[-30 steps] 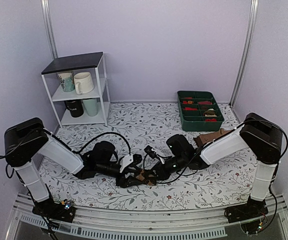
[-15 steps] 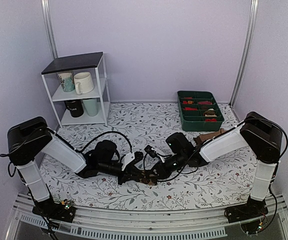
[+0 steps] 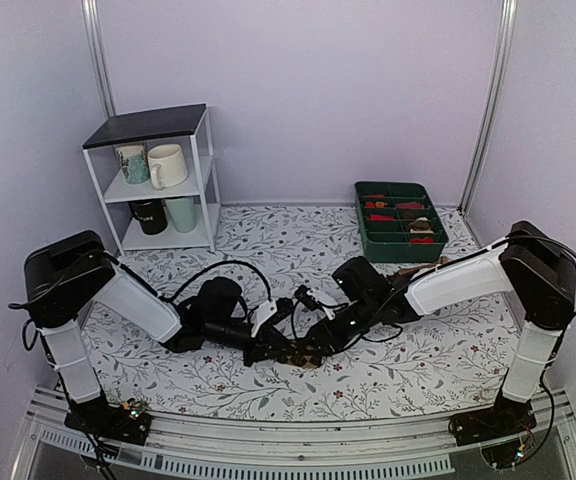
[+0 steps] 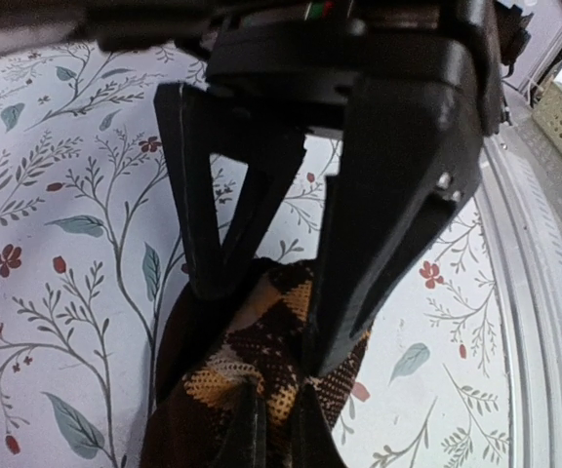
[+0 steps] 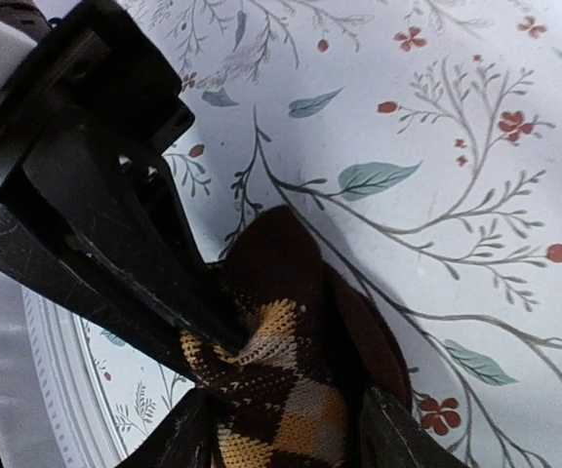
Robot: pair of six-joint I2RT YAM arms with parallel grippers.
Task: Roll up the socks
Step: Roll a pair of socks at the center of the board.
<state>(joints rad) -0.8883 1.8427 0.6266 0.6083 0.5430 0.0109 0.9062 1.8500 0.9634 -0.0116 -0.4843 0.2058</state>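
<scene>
Table (image 3: pixel 420 362) with the leafy print is seen carrying the socks (image 4: pixel 261 363) bunched up near its front middle, where the fabric's pinched tight by the left claw (image 4: pixel 275 417) while the right claw (image 5: pixel 291 429) is left spread open either side.

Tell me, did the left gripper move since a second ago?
Yes. The left gripper slid a little rightward, farther from the white shelf, shut on the argyle sock.

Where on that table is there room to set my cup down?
Free: the cloth between shelf and tray; also the front right corner. Crowded: front middle, where left gripper and right gripper meet on the sock.
</scene>
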